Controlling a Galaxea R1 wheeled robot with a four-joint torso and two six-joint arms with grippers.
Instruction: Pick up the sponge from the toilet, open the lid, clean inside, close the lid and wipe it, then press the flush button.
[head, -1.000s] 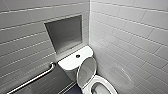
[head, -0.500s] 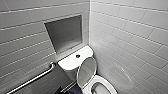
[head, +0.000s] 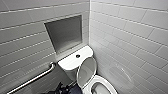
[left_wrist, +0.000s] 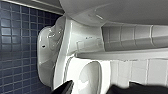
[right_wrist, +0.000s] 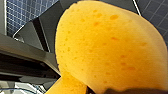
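Note:
The white toilet (head: 102, 83) stands in the corner with its lid (head: 86, 71) raised and leaning back against the tank (head: 71, 62). The dark round flush button (head: 78, 56) sits in the middle of the tank top. The orange sponge (right_wrist: 105, 47) looms large and close in the right wrist view, with my right gripper (right_wrist: 100, 88) shut on it. In the left wrist view the toilet (left_wrist: 62, 50) is close and seen from the side, its open bowl (left_wrist: 90, 77) near my left gripper (left_wrist: 92, 88). That gripper is open and holds nothing.
A grey recessed niche (head: 64, 33) is set in the tiled wall above the tank. A metal grab bar (head: 35, 78) slants along the wall left of the toilet. White tiled wall (head: 130, 37) closes the right side. Dark blue mosaic tiles (left_wrist: 17, 50) surround the toilet's base.

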